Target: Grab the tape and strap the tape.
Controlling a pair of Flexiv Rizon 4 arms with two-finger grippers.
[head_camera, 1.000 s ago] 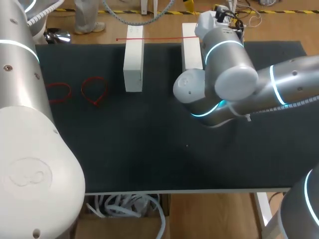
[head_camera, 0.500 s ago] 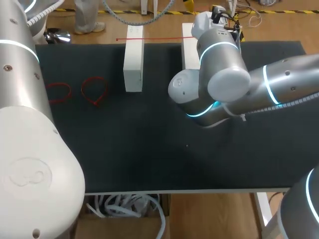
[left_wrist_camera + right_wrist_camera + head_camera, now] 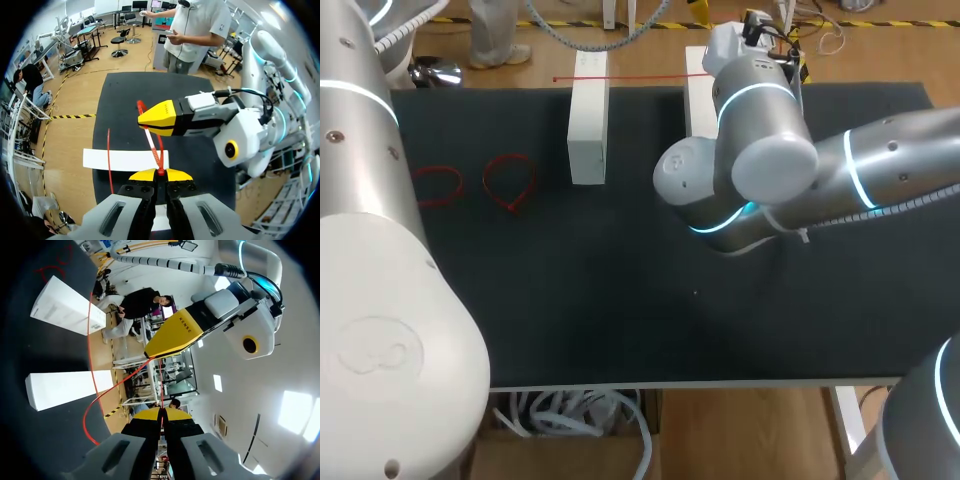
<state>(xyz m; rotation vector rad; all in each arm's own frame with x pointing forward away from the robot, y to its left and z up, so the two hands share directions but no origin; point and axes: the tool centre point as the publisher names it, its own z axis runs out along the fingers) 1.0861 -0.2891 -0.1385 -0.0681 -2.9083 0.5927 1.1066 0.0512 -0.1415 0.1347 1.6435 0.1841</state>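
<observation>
A red tape strap (image 3: pixel 151 144) hangs in the air between my two grippers. In the left wrist view my left gripper (image 3: pixel 160 174) is shut on one end of it. My right gripper (image 3: pixel 149 119) pinches the other end just ahead. The right wrist view shows my right gripper (image 3: pixel 160 414) shut on the strap (image 3: pixel 98 399), which bows out in a loop to my left gripper (image 3: pixel 156 348). In the head view my right arm (image 3: pixel 760 150) hides my right gripper, but my left gripper's yellow fingers show at the top edge. Another straight red strap (image 3: pixel 630 77) lies across two white blocks (image 3: pixel 587 130).
Two closed red strap loops (image 3: pixel 510 182) lie at the left of the black table (image 3: pixel 620 300). The second white block (image 3: pixel 702 100) stands partly behind my right arm. My left arm (image 3: pixel 370 300) fills the near left corner.
My right arm has shifted slightly to the left over the table. Both grippers stay shut on the strap.
</observation>
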